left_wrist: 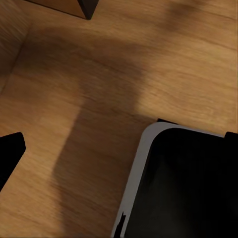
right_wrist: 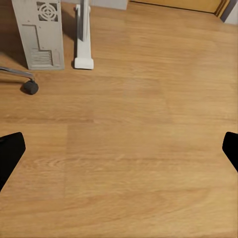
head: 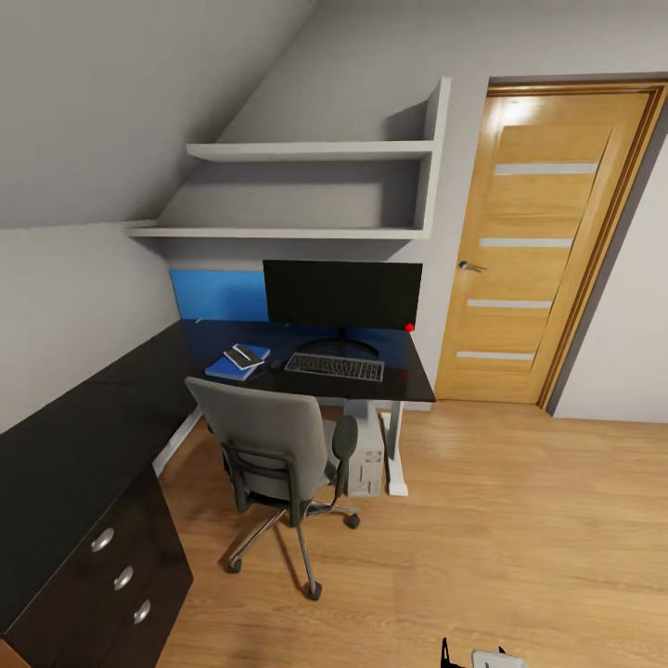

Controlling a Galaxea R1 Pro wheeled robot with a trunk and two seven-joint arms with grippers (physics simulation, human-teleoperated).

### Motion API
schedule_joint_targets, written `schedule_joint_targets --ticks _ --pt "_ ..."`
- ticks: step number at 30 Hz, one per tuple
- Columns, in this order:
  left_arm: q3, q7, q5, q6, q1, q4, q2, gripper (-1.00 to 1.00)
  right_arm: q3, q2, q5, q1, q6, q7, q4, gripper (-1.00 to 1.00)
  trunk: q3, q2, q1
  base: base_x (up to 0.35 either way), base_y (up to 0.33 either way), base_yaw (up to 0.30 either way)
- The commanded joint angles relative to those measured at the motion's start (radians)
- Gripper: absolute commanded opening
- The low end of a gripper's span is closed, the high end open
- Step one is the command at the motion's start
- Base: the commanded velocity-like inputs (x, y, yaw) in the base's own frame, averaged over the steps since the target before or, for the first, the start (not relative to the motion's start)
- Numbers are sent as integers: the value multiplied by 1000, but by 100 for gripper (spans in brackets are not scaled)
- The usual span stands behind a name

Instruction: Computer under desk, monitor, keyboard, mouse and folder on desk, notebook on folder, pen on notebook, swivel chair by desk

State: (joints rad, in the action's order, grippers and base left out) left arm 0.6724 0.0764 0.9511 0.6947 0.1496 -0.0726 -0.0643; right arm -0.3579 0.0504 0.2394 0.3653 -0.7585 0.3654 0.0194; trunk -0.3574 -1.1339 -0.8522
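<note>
Tabletop (head: 139, 371): monitor (head: 341, 294), keyboard (head: 334, 366), folder (head: 230, 366) stack grouped for work. Swivel chair (head: 274, 445) alongside. Right claw (right_wrist: 119, 148) wide open, empty; left claw (left_wrist: 15, 148): cannot tell.

Home bedroom study corner. Indicators: sloped attic ceiling (head: 111, 102), wall shelves (head: 306, 150), wooden door (head: 543, 246) and wood floor (head: 520, 538). A black L-shaped counter (head: 83, 436) carries a monitor (head: 342, 294) and keyboard (head: 334, 367); a swivel chair (head: 274, 450) stands beside it, ahead of the tool.
</note>
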Motion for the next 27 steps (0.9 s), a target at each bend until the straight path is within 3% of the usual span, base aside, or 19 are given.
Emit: schedule_joint_targets --ticks 1,27 --pt "8 8 3 1 1 -4 0 100 -9 1 6 1 -3 4 2 100 -1 -1 0 0 0 0" --pt "12 10 2 0 1 -4 4 100 -9 1 6 1 -2 4 2 100 -1 -1 0 0 0 0"
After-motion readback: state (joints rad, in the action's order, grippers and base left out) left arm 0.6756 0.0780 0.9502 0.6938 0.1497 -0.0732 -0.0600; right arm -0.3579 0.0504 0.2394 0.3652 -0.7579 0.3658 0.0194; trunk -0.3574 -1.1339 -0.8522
